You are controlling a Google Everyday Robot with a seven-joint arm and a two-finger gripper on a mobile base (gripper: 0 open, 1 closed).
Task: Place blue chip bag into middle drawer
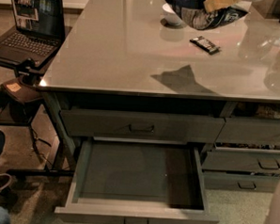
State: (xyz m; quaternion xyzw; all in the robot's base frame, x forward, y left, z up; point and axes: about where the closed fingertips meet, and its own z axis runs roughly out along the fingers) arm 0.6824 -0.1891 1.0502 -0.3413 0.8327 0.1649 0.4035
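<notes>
The blue chip bag [201, 12] hangs above the far part of the grey table, at the top of the camera view, and casts a shadow [179, 79] on the tabletop. My gripper [220, 2] reaches in from the top edge with tan fingers and is shut on the bag's upper side. The middle drawer [137, 216] is pulled out at the front of the table, below the shut top drawer [141, 126]. Its long shallow tray is empty. The bag is well behind and above the drawer.
A white bowl [170, 15] stands partly behind the bag. A black candy bar wrapper [204, 44] lies to the bag's front. Narrower drawers [250, 162] are at the right. A laptop [31, 23] sits on a side stand at the left. A pale part of my arm [277, 210] is at the bottom right.
</notes>
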